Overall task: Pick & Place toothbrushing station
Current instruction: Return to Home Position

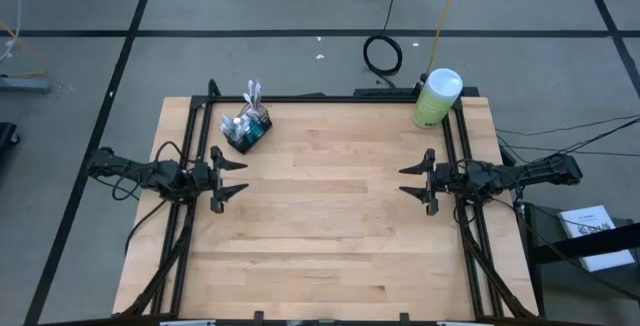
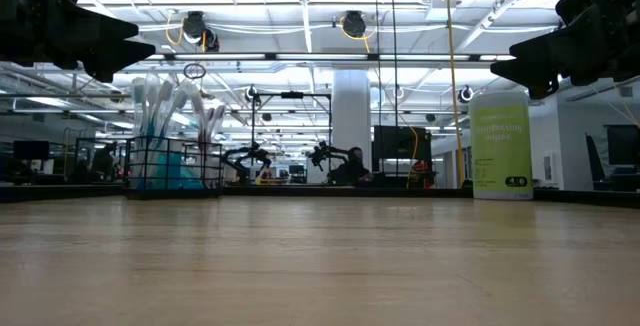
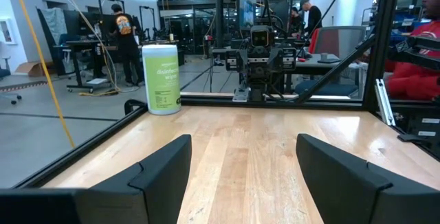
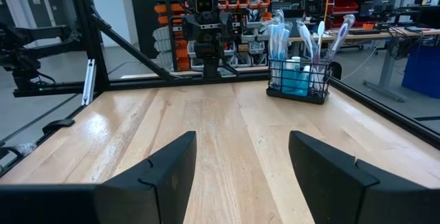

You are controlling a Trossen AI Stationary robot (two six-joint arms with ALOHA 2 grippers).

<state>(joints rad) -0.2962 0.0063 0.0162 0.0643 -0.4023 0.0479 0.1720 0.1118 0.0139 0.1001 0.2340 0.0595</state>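
your left gripper [image 1: 238, 178] hangs spread and empty over the table's [image 1: 330, 251] left side. the wire-mesh holder [image 1: 250, 134], with toothbrushes [image 1: 252, 96] standing in it, sits near that gripper but apart from it, toward the back edge. your right gripper [image 1: 405, 180] faces across, also spread and empty. the green canister [image 1: 437, 98] stands at the far right corner.

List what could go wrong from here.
The slim blue-and-white toothbrushes lean out above the small dark wire-mesh holder; a stray sweep of the open left gripper could tip them. The pale green white-lidded canister stands at a corner of the wooden table, where the open right gripper might knock it off.
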